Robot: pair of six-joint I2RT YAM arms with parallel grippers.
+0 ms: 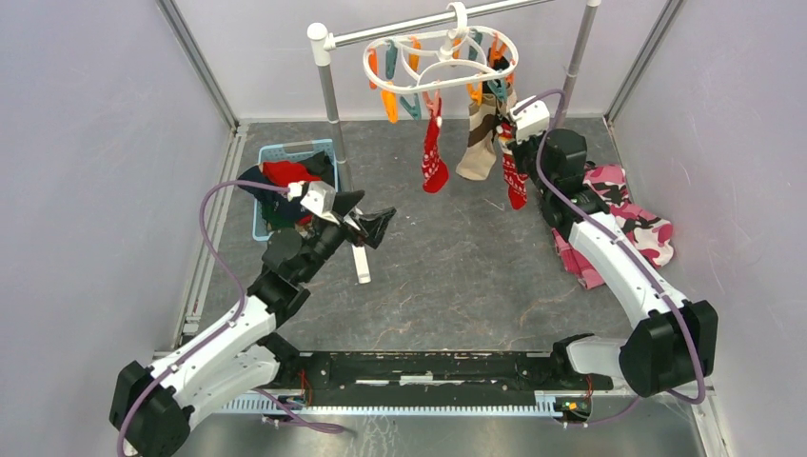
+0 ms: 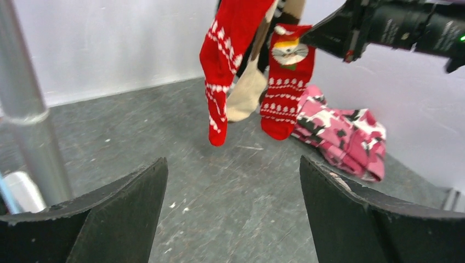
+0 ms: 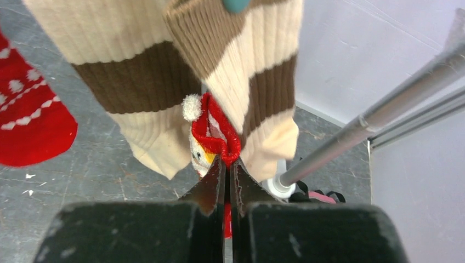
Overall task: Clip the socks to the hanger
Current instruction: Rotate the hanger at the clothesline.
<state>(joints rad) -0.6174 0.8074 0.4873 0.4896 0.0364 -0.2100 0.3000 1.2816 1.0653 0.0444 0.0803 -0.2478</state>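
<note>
The white hanger [image 1: 440, 59] with orange and teal clips hangs from the rack's bar. A red patterned sock [image 1: 434, 157] and a beige and brown striped sock [image 1: 479, 143] hang from its clips. My right gripper [image 3: 227, 161] is shut on the cuff of a red Santa sock [image 3: 218, 131], held up just below the striped sock [image 3: 181, 71] and a teal clip [image 3: 236, 4]. That Santa sock [image 2: 285, 82] dangles beside the other two. My left gripper [image 2: 233, 181] is open and empty, high over the floor left of the hanging socks. More socks lie in a blue basket [image 1: 271, 152].
The silver rack pole [image 1: 333, 114] stands between the basket and the left gripper [image 1: 371, 214], with a white foot [image 1: 362, 262] on the floor. A pink camouflage cloth [image 1: 633, 228] lies at the right under the right arm. Walls close in on both sides.
</note>
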